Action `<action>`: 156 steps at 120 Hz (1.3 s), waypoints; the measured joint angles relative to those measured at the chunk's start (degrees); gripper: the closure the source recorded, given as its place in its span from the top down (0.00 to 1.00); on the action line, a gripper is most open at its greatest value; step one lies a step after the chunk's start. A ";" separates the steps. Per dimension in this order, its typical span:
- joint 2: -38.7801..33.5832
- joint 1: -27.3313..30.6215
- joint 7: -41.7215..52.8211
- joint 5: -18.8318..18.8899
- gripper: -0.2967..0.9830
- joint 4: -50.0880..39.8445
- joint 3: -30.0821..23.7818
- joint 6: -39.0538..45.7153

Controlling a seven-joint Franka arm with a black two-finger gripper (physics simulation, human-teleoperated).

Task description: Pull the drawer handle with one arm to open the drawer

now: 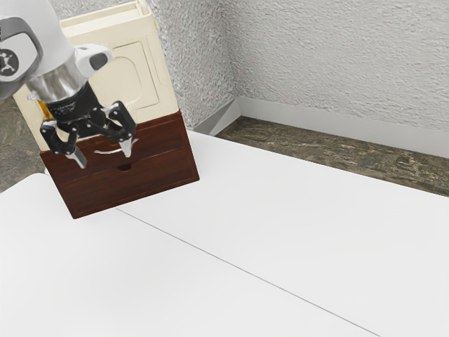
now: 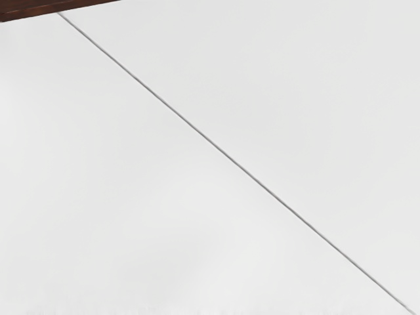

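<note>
My gripper [image 1: 104,159] is open in the exterior view, its two fingertips well apart with nothing between them. Behind it from that camera stands the cabinet, with a cream upper part [image 1: 151,77] and a dark red-brown drawer section [image 1: 158,177]. A thin, curved, pale handle [image 1: 106,152] shows on the upper brown front, partly covered by a finger. Whether the gripper is nearer the camera than the handle by much, I cannot tell. The drawer fronts look flush. In the wrist view, the cabinet's brown lower edge [image 2: 39,9] shows at a corner.
The white table [image 1: 280,232] spreads out before the cabinet, with a thin dark seam line [image 1: 245,271] across it. A grey textured wall [image 1: 337,63] and a brown stone-like floor [image 1: 337,156] lie beyond the table's far edge.
</note>
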 joint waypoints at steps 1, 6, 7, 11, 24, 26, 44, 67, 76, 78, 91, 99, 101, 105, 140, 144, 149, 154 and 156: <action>0.02 0.05 -0.76 0.05 0.73 -0.10 -0.01 -0.26; 0.09 0.27 -4.43 0.24 0.74 -0.49 -0.02 -1.24; 0.09 0.31 -5.13 0.28 0.74 -0.53 -0.01 -1.39; 0.02 0.35 -7.84 0.38 0.74 -0.61 0.00 -1.97; -0.59 -0.27 -15.72 0.99 0.75 -1.28 0.09 -3.32; -0.90 -0.59 -16.82 0.98 0.75 -1.26 0.12 -3.63; -0.70 -3.64 -21.52 1.03 0.76 0.60 -0.45 -4.39; 5.93 9.31 -7.32 1.37 0.77 3.67 -10.28 3.40; 6.71 15.55 -0.76 1.50 0.77 3.73 -15.81 5.43; 6.82 16.40 0.67 1.52 0.77 3.64 -16.32 5.79; 7.04 20.08 10.22 1.51 0.77 2.21 -17.55 9.22; 6.90 21.10 15.56 1.48 0.77 0.72 -17.69 10.94; 6.86 21.25 16.85 1.47 0.77 0.32 -17.71 11.29; 6.81 21.61 19.35 1.44 0.77 -0.21 -17.72 11.91; 7.19 24.34 37.81 1.65 0.77 -1.52 -17.72 15.08; 7.43 24.76 39.63 1.67 0.77 -1.55 -17.69 15.27; 7.67 25.34 41.78 1.69 0.77 -2.05 -17.67 15.48; 7.85 25.88 43.87 1.71 0.77 -2.33 -17.67 15.93; 8.13 26.01 44.71 1.73 0.77 -2.38 -17.66 16.22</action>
